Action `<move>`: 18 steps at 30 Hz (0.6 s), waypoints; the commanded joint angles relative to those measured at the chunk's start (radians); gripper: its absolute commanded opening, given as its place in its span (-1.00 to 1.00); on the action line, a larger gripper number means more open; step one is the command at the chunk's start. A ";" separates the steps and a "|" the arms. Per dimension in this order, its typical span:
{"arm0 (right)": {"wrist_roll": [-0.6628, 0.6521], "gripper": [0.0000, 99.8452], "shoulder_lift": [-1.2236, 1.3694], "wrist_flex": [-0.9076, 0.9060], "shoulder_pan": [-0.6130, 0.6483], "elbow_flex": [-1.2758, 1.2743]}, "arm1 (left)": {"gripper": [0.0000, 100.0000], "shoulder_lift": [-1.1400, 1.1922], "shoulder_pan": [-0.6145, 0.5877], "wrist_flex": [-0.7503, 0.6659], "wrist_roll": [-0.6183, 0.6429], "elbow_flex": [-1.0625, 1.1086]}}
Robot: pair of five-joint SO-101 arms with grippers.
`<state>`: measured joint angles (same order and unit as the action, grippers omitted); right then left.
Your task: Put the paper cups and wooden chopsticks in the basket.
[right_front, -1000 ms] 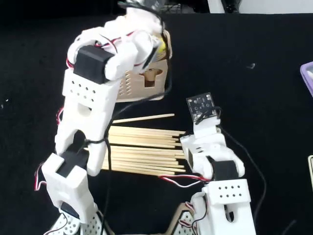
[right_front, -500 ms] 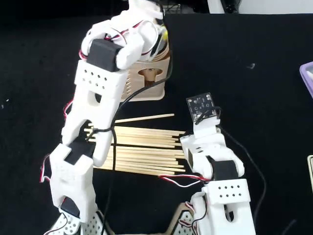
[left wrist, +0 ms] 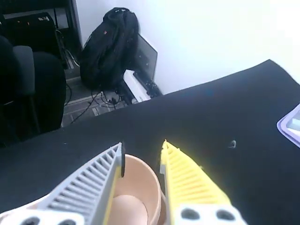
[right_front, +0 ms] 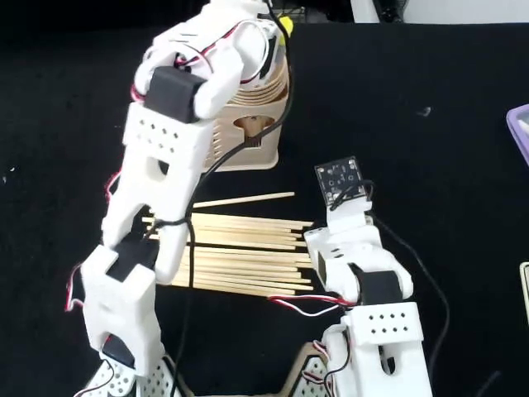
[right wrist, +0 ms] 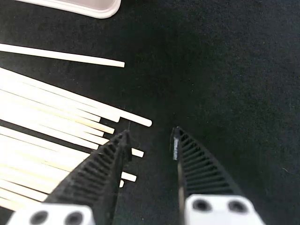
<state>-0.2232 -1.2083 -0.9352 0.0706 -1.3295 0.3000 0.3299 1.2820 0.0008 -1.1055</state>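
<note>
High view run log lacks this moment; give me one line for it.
left gripper: open, above paper cup at basket | right gripper: open, at ends of chopsticks | chopsticks: on table

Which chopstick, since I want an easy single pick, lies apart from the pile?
The lone chopstick on the basket side of the pile: it lies slanted, with bare table between it and the bundled rest.

Black backpack by wall, chair nr it, purple tray at table edge
</note>
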 commanded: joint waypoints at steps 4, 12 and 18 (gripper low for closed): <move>-0.002 -0.70 -0.021 0.021 -0.012 -0.004 | -0.72 -0.077 -0.028 0.193 -0.106 -0.031; -0.002 -0.70 -0.021 0.021 -0.012 -0.004 | -0.93 -0.118 -0.191 0.483 -0.121 -0.105; -0.002 -0.70 -0.021 0.021 -0.012 -0.004 | -0.94 -0.287 -0.349 0.480 -0.126 0.174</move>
<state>-0.2232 -1.2083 -0.9352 0.0706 -1.3403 0.1266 0.0307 1.7561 -0.1143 -1.0794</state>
